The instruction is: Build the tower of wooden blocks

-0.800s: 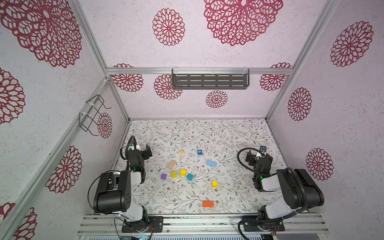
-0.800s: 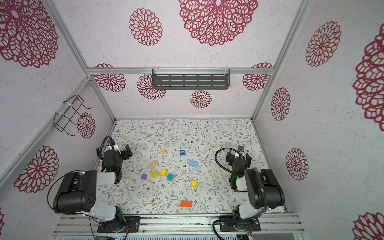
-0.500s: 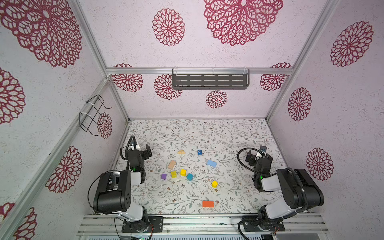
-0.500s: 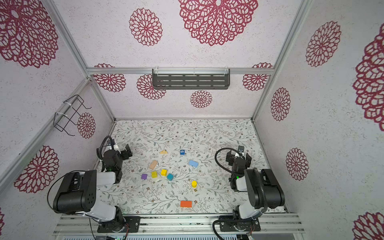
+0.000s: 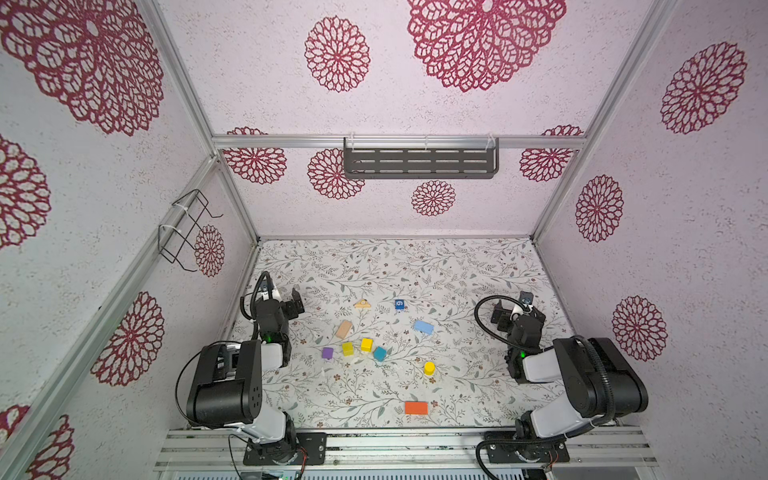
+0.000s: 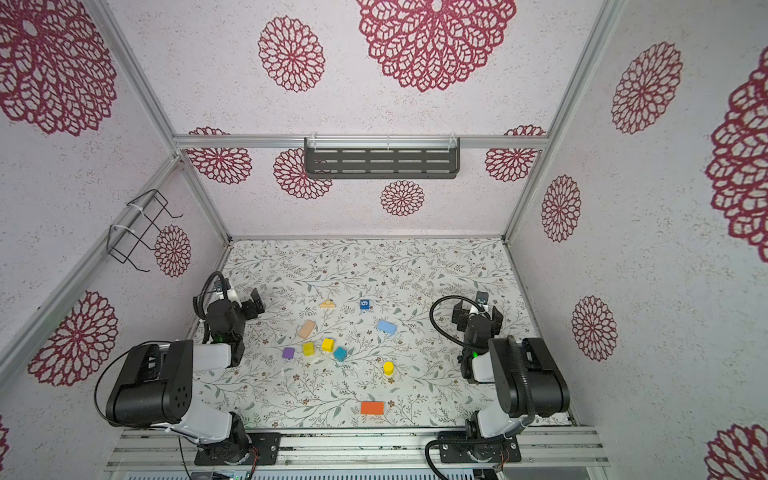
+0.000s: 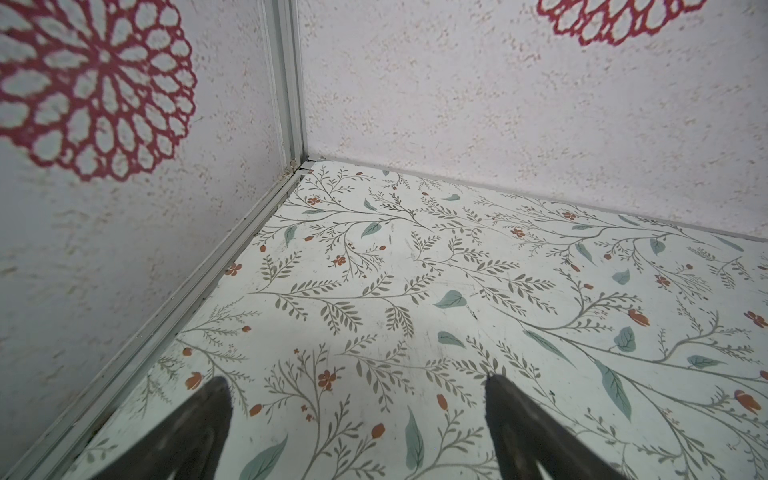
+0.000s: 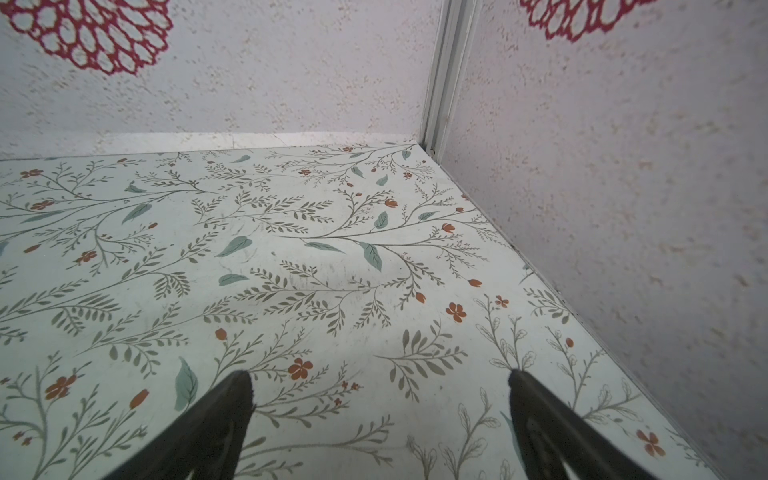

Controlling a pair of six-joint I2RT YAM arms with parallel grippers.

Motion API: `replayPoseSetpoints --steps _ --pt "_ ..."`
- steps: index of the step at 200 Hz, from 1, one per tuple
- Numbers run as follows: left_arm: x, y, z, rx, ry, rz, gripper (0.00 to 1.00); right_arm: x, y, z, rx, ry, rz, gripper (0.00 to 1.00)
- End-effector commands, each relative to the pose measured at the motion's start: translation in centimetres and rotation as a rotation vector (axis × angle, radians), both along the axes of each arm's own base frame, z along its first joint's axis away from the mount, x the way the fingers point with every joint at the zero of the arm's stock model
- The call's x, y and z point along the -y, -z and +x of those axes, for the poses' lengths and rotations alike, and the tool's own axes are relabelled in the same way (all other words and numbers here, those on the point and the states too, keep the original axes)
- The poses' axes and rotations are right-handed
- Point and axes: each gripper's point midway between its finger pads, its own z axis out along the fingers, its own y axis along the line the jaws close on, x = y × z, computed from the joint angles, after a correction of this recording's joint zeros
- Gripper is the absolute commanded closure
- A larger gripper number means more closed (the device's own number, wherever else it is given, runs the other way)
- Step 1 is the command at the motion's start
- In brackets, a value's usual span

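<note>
floral tabletop (image 5: pixel 395 270) carries scattered blocks (image 5: pixel 366 344); left gripper (image 7: pixel 356 378), right gripper (image 8: pixel 379 373) spread wide.

You get one readable mark only: a white "6" on the upward face of the blue cube (image 5: pixel 399 304), legible in both top views. The yellow triangular block (image 5: pixel 363 304) near it shows a pale mark, too small to read. Wrist views: no text.

Pale walls (image 5: pixel 498 112) carry red flower prints (some huge). The floor (image 5: pixel 395 266) shows leafy twigs; a grey shelf (image 5: pixel 419 163) and wire rack (image 5: pixel 183 232) hang above.
</note>
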Motion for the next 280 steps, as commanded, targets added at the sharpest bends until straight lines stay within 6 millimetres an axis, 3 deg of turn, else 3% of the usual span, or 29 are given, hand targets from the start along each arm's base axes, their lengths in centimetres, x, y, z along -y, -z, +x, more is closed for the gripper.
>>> replayPoseSetpoints --steps 1,34,67,87,109,134,156,182,195,236,254,280 --pt "0.0 -0.5 0.2 0.011 0.008 0.005 0.03 0.2 -1.7 0.1 0.070 0.018 0.020 0.01" --pt "-0.2 -0.6 0.1 0.016 -0.004 0.009 0.03 0.0 -2.5 0.0 0.069 0.017 0.010 0.01" --pt "-1.5 -2.2 0.1 -0.017 -0.094 0.003 0.03 0.8 -3.7 0.3 -0.025 0.084 0.032 0.01" --pt "-1.5 -4.4 0.2 -0.038 -0.093 0.003 0.03 0.5 -5.1 0.3 -0.037 0.078 0.070 0.01" --pt "-1.4 -8.3 -0.1 -0.034 -0.115 -0.078 0.03 -0.6 -6.9 0.2 -0.061 0.053 0.133 0.01" --pt "1.2 -11.5 -0.7 -0.118 -0.103 -0.160 0.03 -3.9 -8.6 0.2 -0.134 -0.034 0.169 0.02" --pt "5.8 -12.6 -1.7 -0.236 -0.065 -0.070 0.03 -6.7 -8.5 -0.3 -0.304 -0.082 0.159 0.03" --pt "10.4 -11.4 -3.6 -0.369 0.008 -0.106 0.03 -10.7 -8.8 -2.0 -0.430 -0.201 0.183 0.07" --pt "12.7 -10.6 -4.7 -0.430 0.079 -0.162 0.03 -12.8 -8.5 -3.4 -0.499 -0.268 0.207 0.15" --pt "18.5 -9.2 -8.7 -0.588 0.309 -0.204 0.03 -18.6 -6.0 -7.7 -0.723 -0.479 0.197 0.20" --pt "19.5 -8.3 -10.9 -0.658 0.373 -0.244 0.03 -21.1 -4.8 -9.5 -0.780 -0.603 0.157 0.13" --pt "19.9 -7.8 -13.0 -0.679 0.404 -0.293 0.03 -21.7 -3.7 -10.3 -0.806 -0.659 0.110 0.16"
